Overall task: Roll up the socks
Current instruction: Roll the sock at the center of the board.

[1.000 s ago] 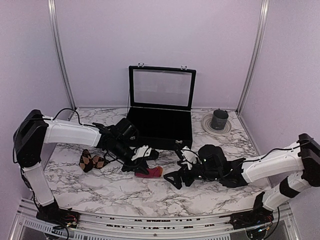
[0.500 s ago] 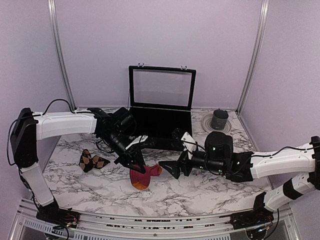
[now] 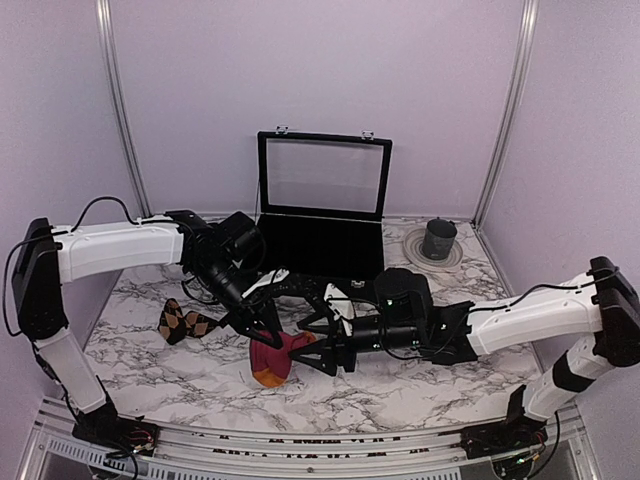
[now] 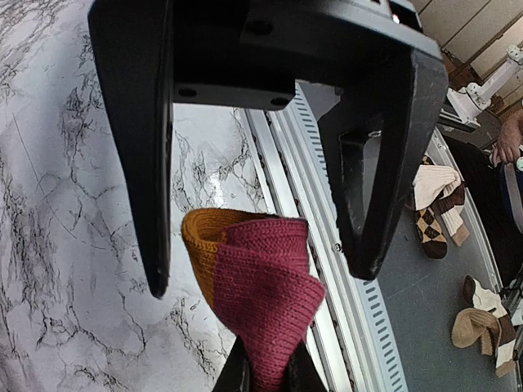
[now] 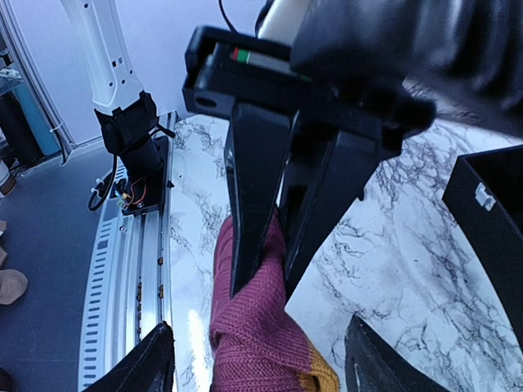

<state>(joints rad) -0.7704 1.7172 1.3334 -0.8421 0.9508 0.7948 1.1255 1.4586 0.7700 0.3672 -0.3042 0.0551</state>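
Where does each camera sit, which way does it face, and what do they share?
Top external: above and behind, facing the back wall over the table; left arm and right arm show.
Left wrist: on the left arm, facing the near rail; the left gripper shows, fingers nearly shut.
Right wrist: on the right arm, facing leftward at the left arm; the right gripper shows, fingertips only.
Shared: all see the magenta-red sock.

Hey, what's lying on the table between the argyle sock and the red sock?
Nothing: in the top external view, only bare marble table separates the argyle sock from the red sock.
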